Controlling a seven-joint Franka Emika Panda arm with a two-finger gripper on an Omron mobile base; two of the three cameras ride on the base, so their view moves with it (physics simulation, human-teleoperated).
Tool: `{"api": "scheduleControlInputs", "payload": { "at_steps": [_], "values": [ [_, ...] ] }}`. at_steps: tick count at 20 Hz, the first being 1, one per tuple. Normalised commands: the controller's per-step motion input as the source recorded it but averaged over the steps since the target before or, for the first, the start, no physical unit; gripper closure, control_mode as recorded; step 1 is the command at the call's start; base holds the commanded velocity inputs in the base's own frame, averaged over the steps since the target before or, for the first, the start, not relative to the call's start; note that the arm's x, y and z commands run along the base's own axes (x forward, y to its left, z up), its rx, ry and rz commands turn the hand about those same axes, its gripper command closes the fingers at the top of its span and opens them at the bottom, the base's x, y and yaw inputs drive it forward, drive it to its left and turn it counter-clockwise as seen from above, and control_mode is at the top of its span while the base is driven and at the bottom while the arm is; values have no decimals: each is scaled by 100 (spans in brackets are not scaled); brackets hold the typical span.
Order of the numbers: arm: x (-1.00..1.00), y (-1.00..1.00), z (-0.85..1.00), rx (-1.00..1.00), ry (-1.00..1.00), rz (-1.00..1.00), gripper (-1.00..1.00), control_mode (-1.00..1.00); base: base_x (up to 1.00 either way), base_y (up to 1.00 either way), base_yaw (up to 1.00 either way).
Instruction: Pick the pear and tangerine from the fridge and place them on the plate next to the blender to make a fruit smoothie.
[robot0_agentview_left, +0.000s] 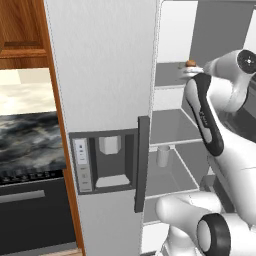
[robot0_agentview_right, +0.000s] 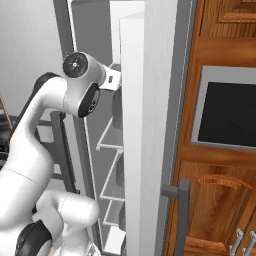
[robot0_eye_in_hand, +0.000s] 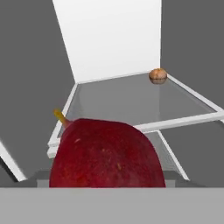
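A dark red pear (robot0_eye_in_hand: 107, 155) with a short yellow stem looms very close in the hand view and covers both fingertips; it appears held, in front of the shelf edge. The tangerine (robot0_eye_in_hand: 158, 75), small and orange-brown, rests at the far right corner of a grey shelf (robot0_eye_in_hand: 131, 100); it is also seen as the tangerine (robot0_agentview_left: 190, 63) on the upper shelf. My gripper (robot0_agentview_left: 191, 71) reaches into the open fridge (robot0_agentview_left: 100, 75) at that shelf's height. The plate and the blender are out of view.
The fridge's dispenser door (robot0_agentview_left: 107, 160) with its dark handle (robot0_agentview_left: 142, 165) stands left of the arm, and the other door (robot0_agentview_right: 145, 125) stands to its right. A white cup (robot0_agentview_left: 163, 156) sits on a lower shelf. A black oven (robot0_agentview_left: 30, 200) and wooden cabinets (robot0_agentview_right: 220, 200) flank the fridge.
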Motion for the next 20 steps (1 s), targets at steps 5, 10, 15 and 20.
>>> {"api": "scheduleControlInputs", "payload": {
  "at_steps": [5,10,15,20],
  "values": [
    [-100,11,-10,0,33,2,100,-100,0,0,0],
    [-100,29,-58,-4,41,6,100,-100,0,0,0],
    [-100,44,-96,-4,15,9,100,-100,0,0,0],
    [-75,22,-93,-1,-16,10,100,-100,0,0,0]
  ]
}}
